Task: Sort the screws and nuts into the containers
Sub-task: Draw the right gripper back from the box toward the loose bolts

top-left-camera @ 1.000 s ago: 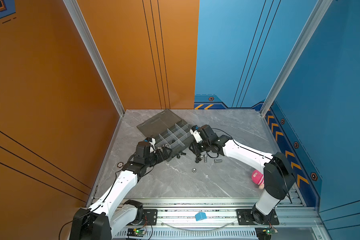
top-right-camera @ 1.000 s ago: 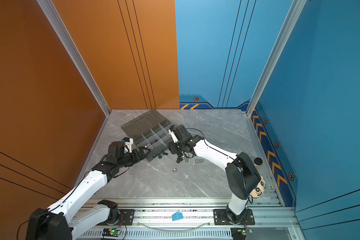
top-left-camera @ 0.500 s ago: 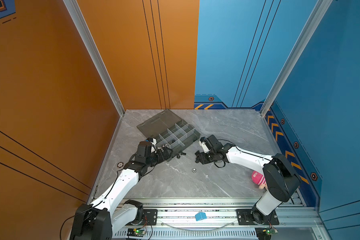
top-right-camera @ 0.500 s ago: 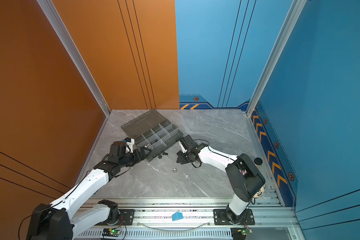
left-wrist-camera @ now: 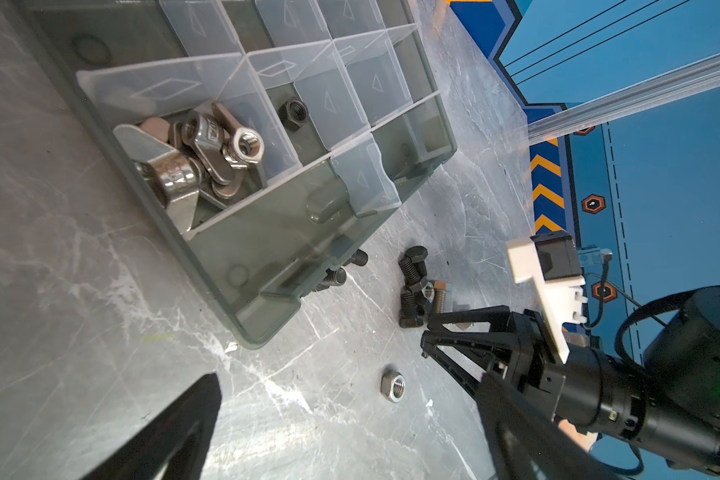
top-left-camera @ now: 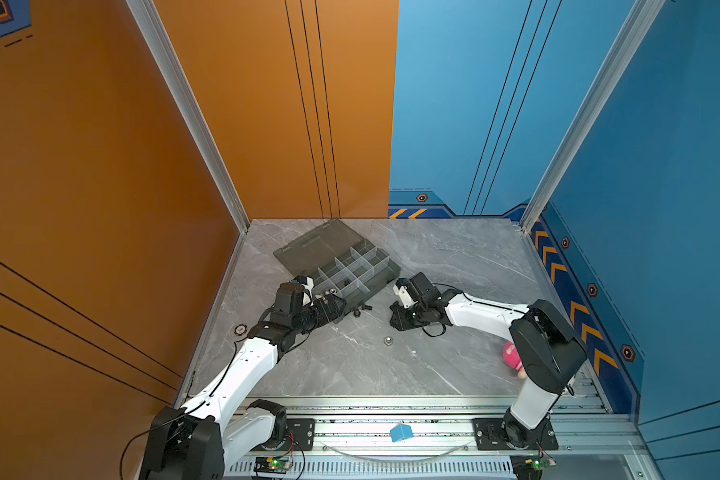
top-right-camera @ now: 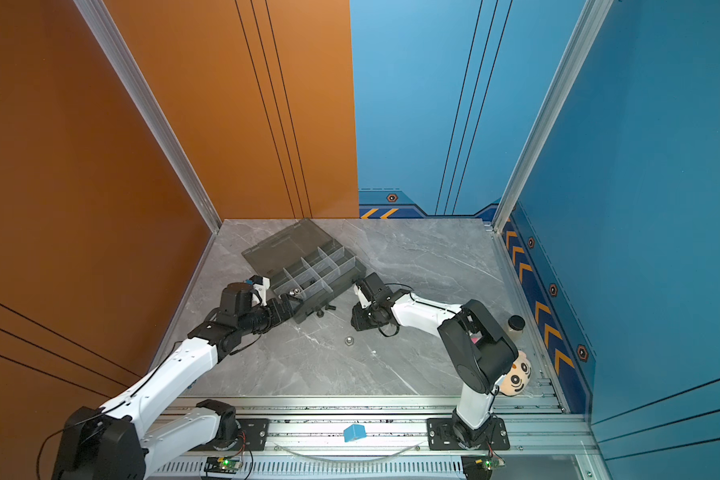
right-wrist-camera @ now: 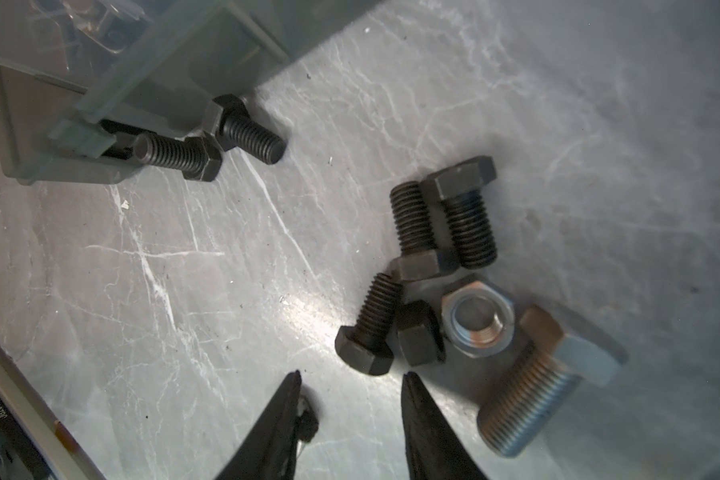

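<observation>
Screws (right-wrist-camera: pixel 468 224) on scratched grey marble tabletop (top-left-camera: pixel 454 257); orange wall (top-left-camera: pixel 267 104), blue wall (top-left-camera: pixel 454 104)

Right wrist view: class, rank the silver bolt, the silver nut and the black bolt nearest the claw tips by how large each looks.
Largest: the silver bolt, clearly.
Then the silver nut and the black bolt. These two look alike in size, the bolt longer and the nut wider, so they are left unranked.
</observation>
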{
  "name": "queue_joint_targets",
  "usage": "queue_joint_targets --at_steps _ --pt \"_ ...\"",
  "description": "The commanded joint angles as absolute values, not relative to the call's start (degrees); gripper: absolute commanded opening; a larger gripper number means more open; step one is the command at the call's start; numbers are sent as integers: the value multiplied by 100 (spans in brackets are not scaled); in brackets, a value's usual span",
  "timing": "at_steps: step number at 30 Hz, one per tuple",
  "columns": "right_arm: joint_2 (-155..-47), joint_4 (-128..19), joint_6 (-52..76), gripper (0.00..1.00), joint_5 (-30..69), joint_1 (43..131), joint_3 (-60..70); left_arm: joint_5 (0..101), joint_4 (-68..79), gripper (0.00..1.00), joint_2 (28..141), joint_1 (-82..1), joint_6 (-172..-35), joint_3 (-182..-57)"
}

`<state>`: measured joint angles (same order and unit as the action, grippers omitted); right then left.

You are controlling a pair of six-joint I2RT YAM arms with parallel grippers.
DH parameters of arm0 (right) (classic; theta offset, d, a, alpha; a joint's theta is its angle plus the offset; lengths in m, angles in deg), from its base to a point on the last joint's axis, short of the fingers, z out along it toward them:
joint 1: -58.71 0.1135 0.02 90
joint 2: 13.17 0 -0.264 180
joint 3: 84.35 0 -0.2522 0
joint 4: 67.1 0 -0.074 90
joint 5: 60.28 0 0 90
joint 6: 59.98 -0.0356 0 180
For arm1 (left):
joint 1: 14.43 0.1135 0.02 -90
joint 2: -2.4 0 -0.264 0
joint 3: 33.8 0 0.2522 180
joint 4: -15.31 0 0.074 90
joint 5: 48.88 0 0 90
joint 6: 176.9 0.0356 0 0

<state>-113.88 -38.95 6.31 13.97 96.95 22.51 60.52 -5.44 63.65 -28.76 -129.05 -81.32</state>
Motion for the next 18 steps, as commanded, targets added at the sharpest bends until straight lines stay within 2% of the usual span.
queue_joint_targets --at_steps 1,14,18 --pt "-11523 -4099 490 42 1202 9685 2304 6054 -505 98 6401 -2925 -12954 -8210" --pt "-12026 -4487 247 42 955 9755 2157 6050 -500 98 6419 -2929 -12936 -8217" --pt "-12292 -4776 87 42 620 9799 1939 6058 -479 98 6436 -2933 -12942 -8206"
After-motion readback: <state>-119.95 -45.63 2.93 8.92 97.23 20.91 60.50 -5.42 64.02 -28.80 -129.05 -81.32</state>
